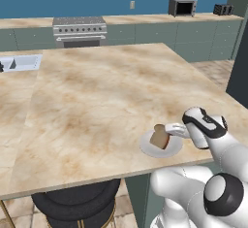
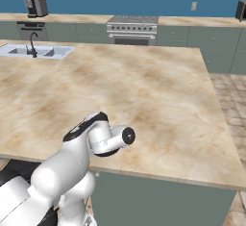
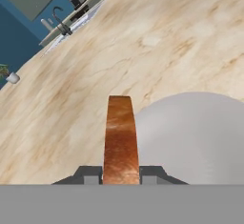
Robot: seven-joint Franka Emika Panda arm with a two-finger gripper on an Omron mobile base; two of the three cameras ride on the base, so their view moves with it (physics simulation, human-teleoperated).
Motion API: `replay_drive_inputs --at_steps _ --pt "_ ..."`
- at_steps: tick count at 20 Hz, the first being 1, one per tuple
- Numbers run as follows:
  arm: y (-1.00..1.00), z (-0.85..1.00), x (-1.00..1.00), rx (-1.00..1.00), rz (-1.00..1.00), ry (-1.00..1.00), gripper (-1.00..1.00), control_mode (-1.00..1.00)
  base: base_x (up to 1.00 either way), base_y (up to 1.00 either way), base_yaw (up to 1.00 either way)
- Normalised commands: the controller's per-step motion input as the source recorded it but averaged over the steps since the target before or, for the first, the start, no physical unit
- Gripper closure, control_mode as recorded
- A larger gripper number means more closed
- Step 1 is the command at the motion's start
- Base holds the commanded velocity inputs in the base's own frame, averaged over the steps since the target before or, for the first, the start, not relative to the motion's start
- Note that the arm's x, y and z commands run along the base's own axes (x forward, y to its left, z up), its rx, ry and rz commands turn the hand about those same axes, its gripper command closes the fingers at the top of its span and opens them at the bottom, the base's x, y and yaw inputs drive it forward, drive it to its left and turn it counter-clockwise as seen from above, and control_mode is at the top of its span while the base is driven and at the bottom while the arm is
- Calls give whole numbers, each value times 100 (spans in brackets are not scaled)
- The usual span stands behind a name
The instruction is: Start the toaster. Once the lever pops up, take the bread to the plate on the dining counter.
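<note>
My gripper (image 3: 121, 178) is shut on the bread (image 3: 121, 139), a thin orange-brown slice seen edge-on between the finger tips. The slice stands upright over the left part of the white plate (image 3: 200, 137). From the left base view the bread (image 1: 159, 138) rests tilted on the plate (image 1: 167, 150), near the front right edge of the dining counter (image 1: 97, 105), with the gripper (image 1: 167, 133) holding it from the right. The small dark toaster (image 1: 223, 9) stands far off on the back counter at the right. In the right base view my arm covers the plate.
A stove (image 1: 80, 28) and a grey oven box (image 1: 182, 7) line the back wall. A sink (image 2: 33, 51) is set into the counter's far left. Dark stools (image 1: 77, 203) stand under the counter's near edge. Wide bare marble (image 2: 144, 90) stretches ahead.
</note>
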Motion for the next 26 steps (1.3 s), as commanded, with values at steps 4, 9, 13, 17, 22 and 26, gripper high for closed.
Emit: replay_drive_inputs --at_steps 4,9,13,17,22,26 --pt "3 -12 0 0 0 0 100 -100 0 0 0" --pt "2 -15 0 0 0 0 100 -100 0 0 0" --pt "4 -6 -1 0 0 0 100 -100 0 0 0" --pt "7 -1 -8 0 0 0 100 -100 0 0 0" --pt "8 -1 -15 0 0 0 100 -100 0 0 0" --pt "5 0 -11 0 0 0 100 -100 0 0 0"
